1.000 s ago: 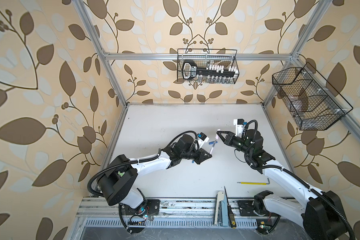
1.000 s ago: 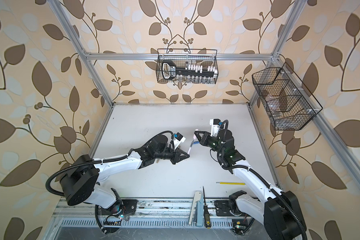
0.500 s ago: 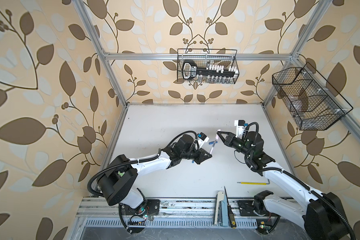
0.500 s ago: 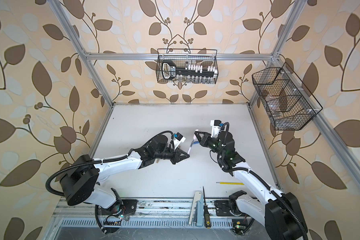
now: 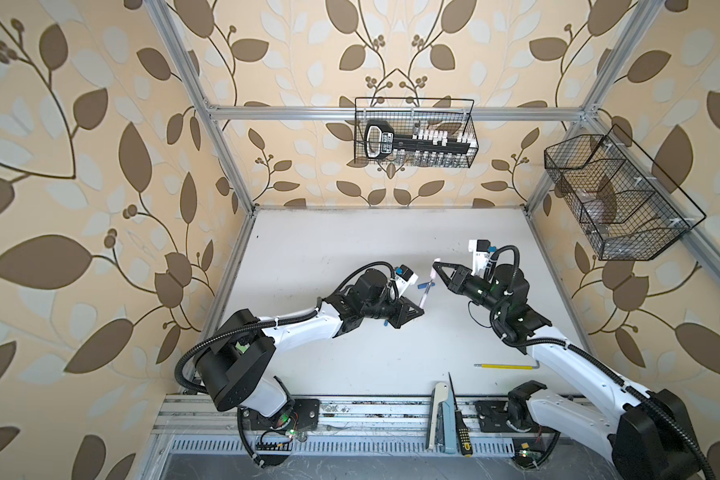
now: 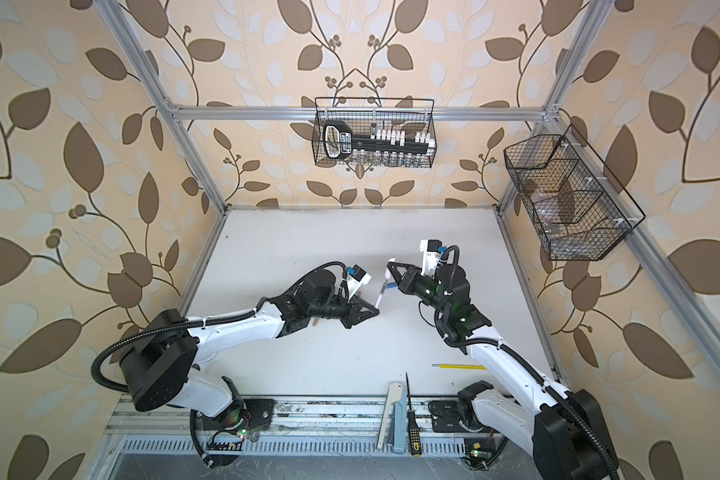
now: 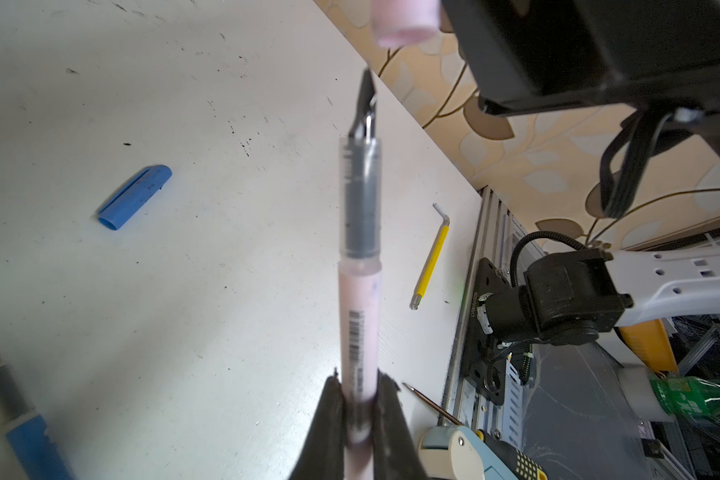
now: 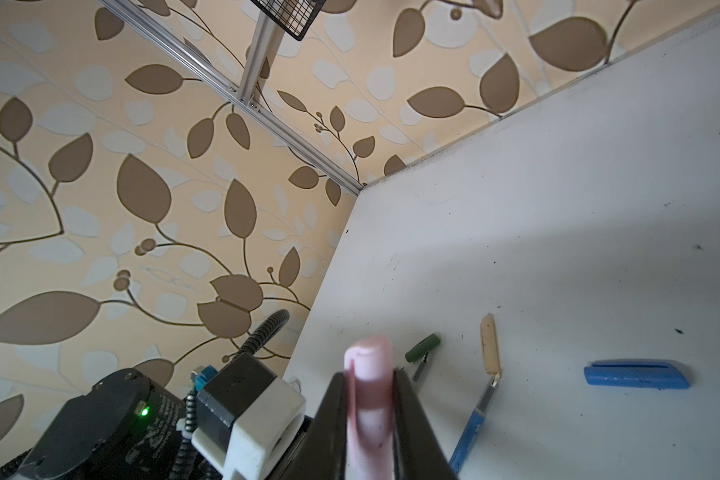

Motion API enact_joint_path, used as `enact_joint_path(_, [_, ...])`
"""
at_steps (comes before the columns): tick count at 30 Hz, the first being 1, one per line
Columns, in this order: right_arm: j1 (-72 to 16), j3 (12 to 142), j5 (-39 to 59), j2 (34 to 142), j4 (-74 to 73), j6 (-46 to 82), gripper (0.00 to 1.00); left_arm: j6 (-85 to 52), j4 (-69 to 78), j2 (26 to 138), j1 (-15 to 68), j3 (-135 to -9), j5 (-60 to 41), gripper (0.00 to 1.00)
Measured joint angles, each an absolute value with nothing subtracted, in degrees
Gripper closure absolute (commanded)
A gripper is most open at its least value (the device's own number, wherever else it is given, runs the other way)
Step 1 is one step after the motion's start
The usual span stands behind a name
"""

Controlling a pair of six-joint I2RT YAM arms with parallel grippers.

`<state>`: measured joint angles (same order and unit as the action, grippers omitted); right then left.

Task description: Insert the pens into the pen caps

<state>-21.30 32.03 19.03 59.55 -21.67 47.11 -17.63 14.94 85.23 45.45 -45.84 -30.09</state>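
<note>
**Pink pen aimed at pink cap, not yet in**

In both top views, raised over the middle of the white table [image 5: 329, 249]: pink pen [image 5: 425, 296] pinched by its rear end in the closed left gripper [image 5: 420, 308]. Dark tip slanting up toward the pink cap [image 5: 433, 272], itself clamped in the right gripper [image 5: 436, 264]. Small gap between tip and cap. Near the front edge, a yellow rod [image 5: 504, 366].

Left wrist view: jaws tight on the pink barrel, tip just short of the cap's end and not quite in line with it. Blue cap [image 7: 136, 195] flat on the table, well apart. Blue pen [image 7: 21, 436] at the frame's corner.

Right wrist view: jaws closed against both sides of the pink cap, one end poking out past the fingertips. On the table beyond: blue cap, blue pen with its tip beside a tan piece [image 8: 490, 345], and a green piece [image 8: 422, 348]. Pens or caps, cannot tell.
</note>
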Motion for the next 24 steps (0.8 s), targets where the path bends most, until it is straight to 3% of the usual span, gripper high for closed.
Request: enact_joint_path(24, [-22.9, 27.7, 16.4, 58.6, -25.5, 47.8, 0.81, -18.3, 15.7, 85.2, 45.5, -45.6, -30.1, 1.0])
